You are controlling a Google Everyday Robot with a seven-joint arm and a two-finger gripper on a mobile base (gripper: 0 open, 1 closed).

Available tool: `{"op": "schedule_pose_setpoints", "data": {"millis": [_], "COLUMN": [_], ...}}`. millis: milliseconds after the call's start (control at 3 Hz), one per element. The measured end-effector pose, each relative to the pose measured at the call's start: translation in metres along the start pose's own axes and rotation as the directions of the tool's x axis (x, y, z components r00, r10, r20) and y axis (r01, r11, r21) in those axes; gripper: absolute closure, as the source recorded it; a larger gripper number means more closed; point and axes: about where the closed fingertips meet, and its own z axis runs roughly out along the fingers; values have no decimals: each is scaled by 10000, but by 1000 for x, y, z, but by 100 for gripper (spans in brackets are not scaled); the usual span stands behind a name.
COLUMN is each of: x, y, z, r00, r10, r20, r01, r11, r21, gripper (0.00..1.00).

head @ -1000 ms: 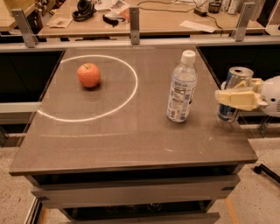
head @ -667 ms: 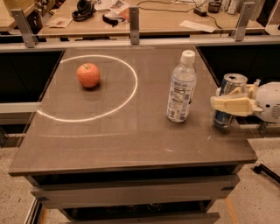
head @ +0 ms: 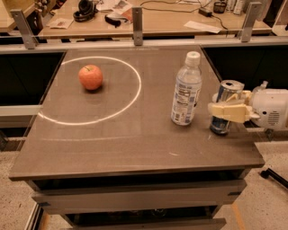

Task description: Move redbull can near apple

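Note:
The redbull can (head: 228, 90), silver on top and blue below, stands upright at the right edge of the table (head: 135, 143). My gripper (head: 221, 110) reaches in from the right and is shut on the can at mid-height; one cream finger (head: 231, 112) crosses its front. The can's base is at or just above the tabletop. The apple (head: 90, 77), round and red-orange, lies at the far left of the table, inside a white ring (head: 135, 92) marked on the surface. The can is far from the apple.
A clear plastic water bottle (head: 185, 92) with a white cap stands upright just left of the can, between it and the apple. A rail with metal posts (head: 137, 20) runs along the table's far edge. A cluttered desk (head: 148, 13) lies behind it.
The gripper and the can have moved together to the left and down toward the tabletop, closer to the water bottle. The apple and the bottle have not moved.

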Motion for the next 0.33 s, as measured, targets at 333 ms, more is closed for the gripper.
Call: {"op": "schedule_pose_setpoints", "data": {"millis": [333], "x": [-1], "y": [1], "z": [2], "r00": [10000], "r10": [-22], "r20": [-6], "r01": [22], "r11": [10000], "r21": [-38], "gripper": [82]}}
